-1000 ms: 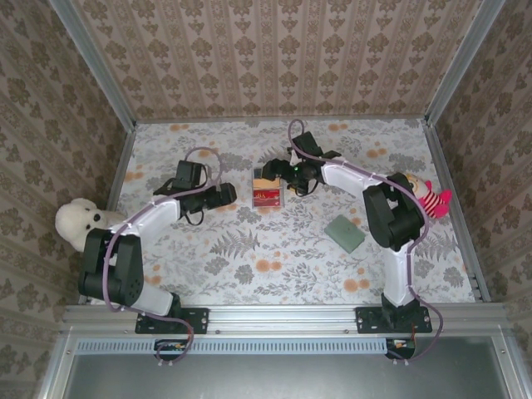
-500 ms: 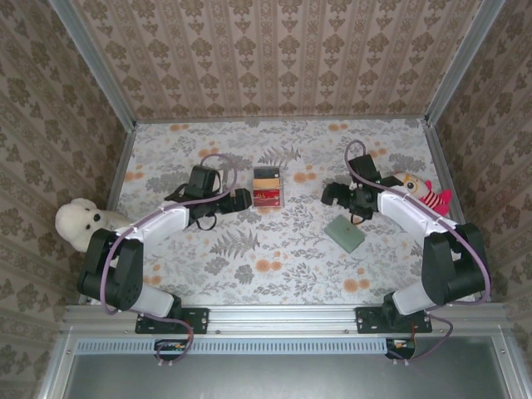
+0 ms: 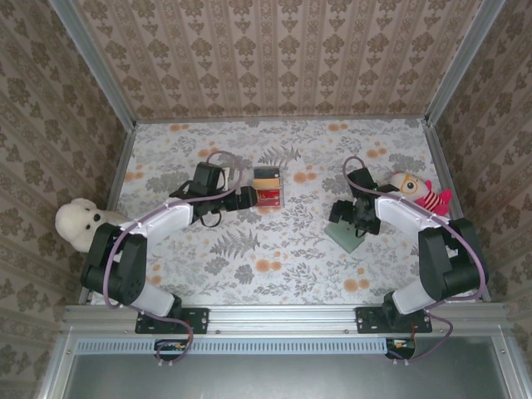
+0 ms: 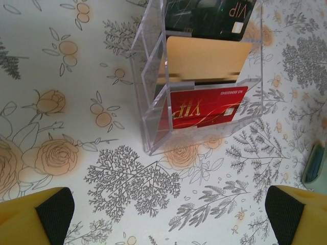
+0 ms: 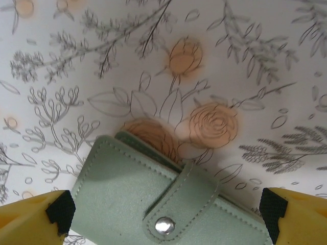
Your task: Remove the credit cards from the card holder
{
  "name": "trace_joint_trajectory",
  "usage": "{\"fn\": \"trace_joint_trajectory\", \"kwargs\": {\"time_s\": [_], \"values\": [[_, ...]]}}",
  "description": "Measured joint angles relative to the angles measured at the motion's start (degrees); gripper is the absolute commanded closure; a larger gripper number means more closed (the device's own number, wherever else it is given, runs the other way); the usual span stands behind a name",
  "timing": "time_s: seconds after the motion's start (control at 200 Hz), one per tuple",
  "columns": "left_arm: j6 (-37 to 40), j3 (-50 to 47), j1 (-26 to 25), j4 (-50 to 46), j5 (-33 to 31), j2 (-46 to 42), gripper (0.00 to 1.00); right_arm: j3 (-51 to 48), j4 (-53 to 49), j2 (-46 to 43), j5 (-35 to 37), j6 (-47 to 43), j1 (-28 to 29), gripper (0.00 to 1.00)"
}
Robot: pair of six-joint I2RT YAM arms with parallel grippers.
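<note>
The card holder (image 5: 122, 196) is a grey-green wallet lying flat, its strap closed with a metal snap (image 5: 164, 225). The credit cards are hidden. My right gripper (image 5: 166, 209) is open, one yellow finger on each side of the card holder, just above it. From above, the card holder (image 3: 347, 240) pokes out from under the right gripper (image 3: 342, 219). My left gripper (image 4: 168, 209) is open over bare table, just short of a clear plastic box (image 4: 148, 102); from above it (image 3: 247, 198) sits left of that box (image 3: 268, 188).
The clear box holds a red VIP card (image 4: 207, 107), a gold one (image 4: 204, 61) and a dark one (image 4: 209, 18). A white teddy bear (image 3: 76, 223) lies at the left wall. A doll in red stripes (image 3: 422, 194) lies at the right wall, behind the right arm.
The right arm has swung from the clear box over to the card holder and come down over it. The left gripper has slid right, closer to the box.
</note>
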Motion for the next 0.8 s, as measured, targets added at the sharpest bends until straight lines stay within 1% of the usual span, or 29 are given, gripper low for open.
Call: {"fn": "trace_joint_trajectory", "kwargs": {"time_s": [0.15,0.325,0.415,0.6,0.705,0.73,0.775,0.805], "values": [[-0.07,0.2,-1.29,0.59,0.15,0.0,0.0,-1.64,0.0,0.0,-1.2,0.5,1.27,0.04],[-1.51,0.17,-3.43,1.09,0.68,0.0,0.02,-4.09,1.66,0.0,-6.43,3.93,2.38,0.07],[-2.91,-0.22,-4.07,1.73,0.81,-0.02,0.03,-4.44,2.89,-0.24,-6.69,6.45,3.85,0.08],[-5.86,-1.64,-6.95,3.26,1.49,-0.02,0.04,-3.98,4.55,-0.02,-8.7,10.01,9.51,0.1],[-7.02,-1.66,-8.68,4.0,1.95,0.04,0.05,-2.62,3.58,-0.04,-7.45,10.19,9.75,0.11],[-7.21,-1.66,-8.94,4.13,2.01,0.11,0.06,-2.16,3.13,-0.11,-6.95,10.03,9.49,0.12],[-7.82,-1.64,-9.42,4.57,2.32,0.42,0.07,-1.55,2.69,-0.24,-6.32,9.46,8.85,0.21],[-8.24,-1.64,-9.6,4.87,2.47,0.76,0.07,-1.27,2.6,-0.44,-6.14,8.98,8.24,0.24]]}}
